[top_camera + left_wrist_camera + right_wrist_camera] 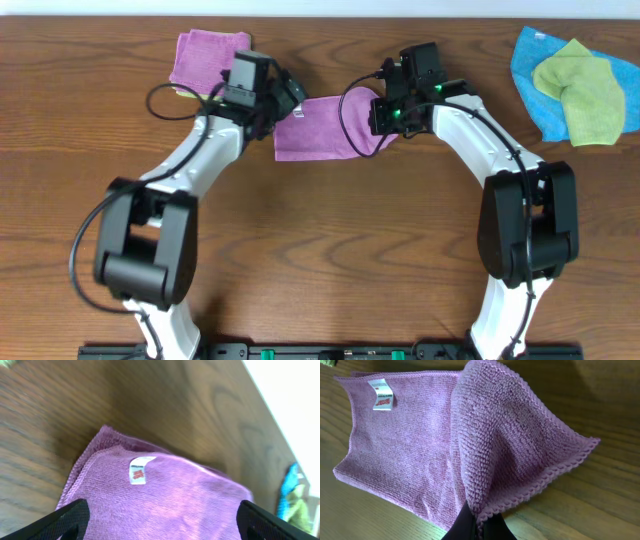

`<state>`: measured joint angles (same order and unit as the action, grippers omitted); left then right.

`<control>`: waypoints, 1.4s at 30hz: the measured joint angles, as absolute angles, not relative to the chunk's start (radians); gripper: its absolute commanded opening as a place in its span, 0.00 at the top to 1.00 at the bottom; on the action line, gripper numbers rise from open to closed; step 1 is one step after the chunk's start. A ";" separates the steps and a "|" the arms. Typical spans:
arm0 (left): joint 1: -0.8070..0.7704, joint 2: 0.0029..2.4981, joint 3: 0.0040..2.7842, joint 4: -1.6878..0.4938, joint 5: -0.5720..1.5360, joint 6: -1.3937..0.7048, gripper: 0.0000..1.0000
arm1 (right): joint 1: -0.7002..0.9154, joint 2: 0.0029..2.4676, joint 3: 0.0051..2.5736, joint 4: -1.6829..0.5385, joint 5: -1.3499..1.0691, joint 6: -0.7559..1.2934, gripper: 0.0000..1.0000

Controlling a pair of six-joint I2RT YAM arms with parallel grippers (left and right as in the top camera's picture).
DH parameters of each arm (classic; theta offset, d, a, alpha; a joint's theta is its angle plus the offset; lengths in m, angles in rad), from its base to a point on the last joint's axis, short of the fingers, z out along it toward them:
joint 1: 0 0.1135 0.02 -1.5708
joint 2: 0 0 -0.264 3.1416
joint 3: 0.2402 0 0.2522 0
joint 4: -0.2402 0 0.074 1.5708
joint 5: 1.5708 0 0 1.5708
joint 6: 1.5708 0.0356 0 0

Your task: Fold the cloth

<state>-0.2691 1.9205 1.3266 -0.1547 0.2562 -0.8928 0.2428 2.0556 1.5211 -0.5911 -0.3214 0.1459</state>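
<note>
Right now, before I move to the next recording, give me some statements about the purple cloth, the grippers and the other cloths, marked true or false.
1. The right gripper is shut on an edge of the purple-lilac ribbed microfibre cloth. True.
2. The left gripper is clamped on that cloth. False: its jaws stand open above it, holding nothing.
3. The crumpled lime-green cloth lies on the bright blue cloth. True.
4. The purple cloth lies fully flat. False: its right part is lifted and curled over.
5. A white label with red print shows on the purple cloth. True.
</note>
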 measured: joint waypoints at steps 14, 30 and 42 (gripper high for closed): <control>-0.244 1.748 1.326 -0.452 0.275 -0.773 0.05 | 0.328 2.056 1.523 -0.606 -0.226 0.128 0.99; -0.170 1.505 1.326 -0.798 0.180 -0.586 0.05 | 0.435 2.056 1.523 -0.490 -0.056 0.125 0.99; -0.170 1.501 1.326 -0.881 0.181 -0.569 0.05 | 0.505 2.056 1.523 -0.422 0.116 0.134 0.99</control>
